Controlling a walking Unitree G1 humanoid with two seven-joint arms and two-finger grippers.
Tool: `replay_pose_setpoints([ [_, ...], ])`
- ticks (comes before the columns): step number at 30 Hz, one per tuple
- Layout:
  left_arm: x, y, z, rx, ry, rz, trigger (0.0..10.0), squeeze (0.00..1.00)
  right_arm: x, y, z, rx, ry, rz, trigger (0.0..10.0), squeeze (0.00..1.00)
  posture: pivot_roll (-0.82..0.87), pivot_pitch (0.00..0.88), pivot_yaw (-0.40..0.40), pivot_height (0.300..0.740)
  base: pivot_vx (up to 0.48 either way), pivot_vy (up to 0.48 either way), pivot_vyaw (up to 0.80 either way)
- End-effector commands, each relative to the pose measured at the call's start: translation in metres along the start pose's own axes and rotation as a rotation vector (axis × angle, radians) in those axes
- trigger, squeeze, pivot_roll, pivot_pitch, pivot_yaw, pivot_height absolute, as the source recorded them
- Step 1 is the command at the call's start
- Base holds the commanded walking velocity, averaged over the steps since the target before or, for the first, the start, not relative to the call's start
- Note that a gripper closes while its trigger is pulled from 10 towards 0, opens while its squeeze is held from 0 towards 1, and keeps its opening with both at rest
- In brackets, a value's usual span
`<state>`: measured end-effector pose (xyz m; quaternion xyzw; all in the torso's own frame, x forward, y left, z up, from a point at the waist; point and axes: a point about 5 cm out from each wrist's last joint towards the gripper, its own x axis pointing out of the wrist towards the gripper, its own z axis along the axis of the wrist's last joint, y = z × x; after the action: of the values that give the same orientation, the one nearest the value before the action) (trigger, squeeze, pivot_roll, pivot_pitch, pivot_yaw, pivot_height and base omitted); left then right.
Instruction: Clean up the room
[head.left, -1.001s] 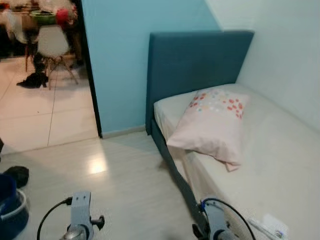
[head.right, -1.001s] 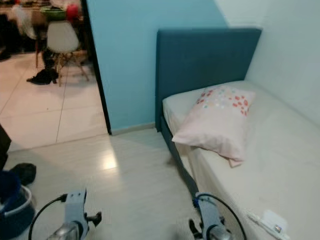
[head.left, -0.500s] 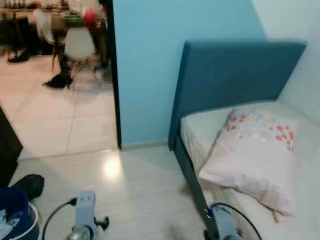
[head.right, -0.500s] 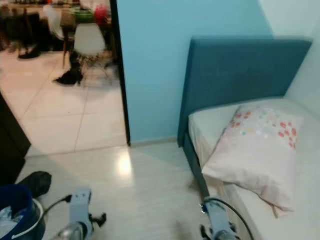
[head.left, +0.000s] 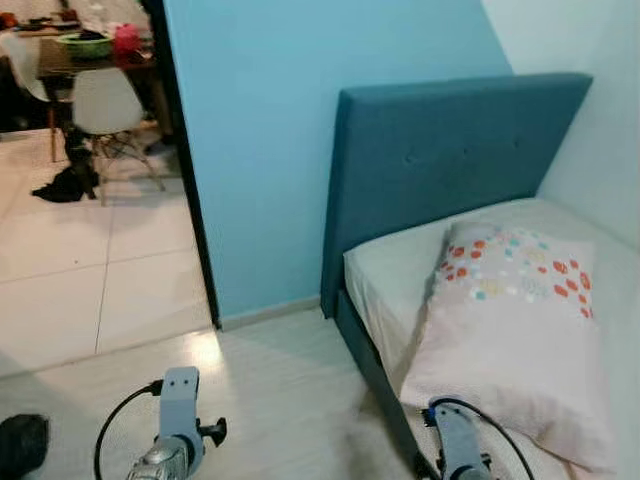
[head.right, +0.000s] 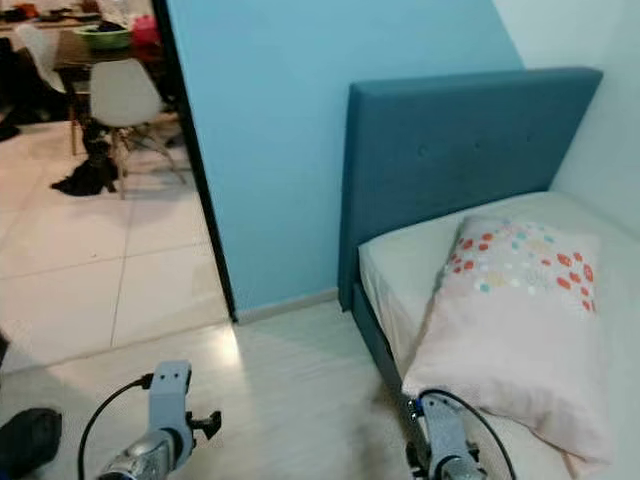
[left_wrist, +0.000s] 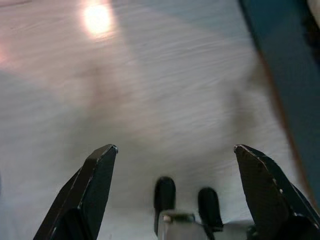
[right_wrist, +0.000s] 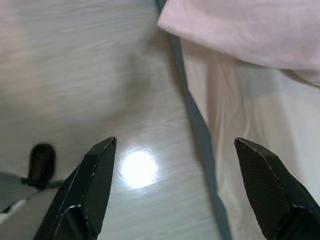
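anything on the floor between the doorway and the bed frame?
Bare pale floor with a light glare, backed by the blue wall between doorway and bed frame. Head views show it.

Both arms low, moving.
My left gripper and right gripper hang with fingers spread wide, holding nothing.

The bed and its pillow run off the right and lower edges. A dark object on the floor is cut by the lower left corner, unidentifiable. Items on the distant tabletop are too small to identify.
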<state>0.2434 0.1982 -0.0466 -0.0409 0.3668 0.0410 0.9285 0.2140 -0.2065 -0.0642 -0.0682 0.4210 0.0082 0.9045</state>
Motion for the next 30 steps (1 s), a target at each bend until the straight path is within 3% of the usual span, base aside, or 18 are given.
replay_pose_setpoints([
  [1, 0.000, -0.002, 0.000, 0.008, 0.005, -0.011, 10.0, 0.00, -0.001, -0.002, -0.007, 0.017, 0.022, -0.006, 10.0, 0.00, -0.11, 0.000, -0.035, 0.740, 0.480, 0.000, -0.80],
  [19, 0.002, -0.009, 0.005, -0.012, -0.016, -0.057, 10.0, 0.00, -0.003, -0.011, -0.012, 0.015, 0.050, -0.058, 10.0, 0.00, -0.12, 0.000, -0.032, 0.740, 0.468, 0.000, -0.80],
  [30, 0.003, -0.012, 0.012, -0.030, -0.041, -0.075, 10.0, 0.00, -0.004, -0.019, -0.014, 0.010, 0.061, -0.102, 10.0, 0.00, -0.13, 0.000, -0.030, 0.740, 0.000, 0.000, -0.80],
])
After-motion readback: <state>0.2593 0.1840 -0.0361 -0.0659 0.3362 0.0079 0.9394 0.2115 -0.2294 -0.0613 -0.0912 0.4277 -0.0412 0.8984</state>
